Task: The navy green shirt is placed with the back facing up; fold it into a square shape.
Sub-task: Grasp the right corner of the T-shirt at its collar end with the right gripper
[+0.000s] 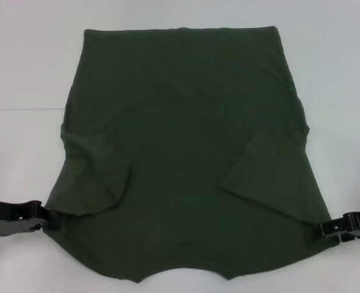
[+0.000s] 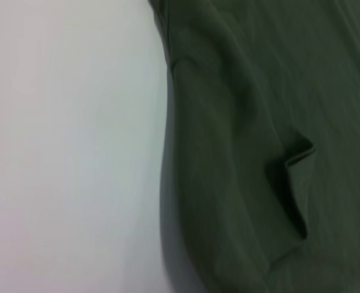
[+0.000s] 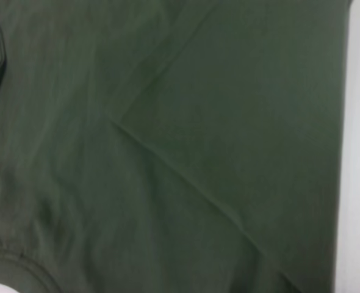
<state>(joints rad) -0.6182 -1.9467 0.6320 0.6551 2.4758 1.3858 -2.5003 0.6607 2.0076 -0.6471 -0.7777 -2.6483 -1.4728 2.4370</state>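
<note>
Head view: the navy green shirt (image 1: 186,152) lies spread on the white table (image 1: 21,73), both sleeves folded inward, neckline cut off at the near edge. The left gripper (image 1: 46,217) seems to pinch its left side edge; the right gripper is open at the right edge. Both wrist views show only cloth and table, no fingers.

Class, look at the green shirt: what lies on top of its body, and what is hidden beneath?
Both sleeves lie folded inward on the shirt. Beneath it, only the white table shows around the edges; anything under the cloth is covered.
</note>
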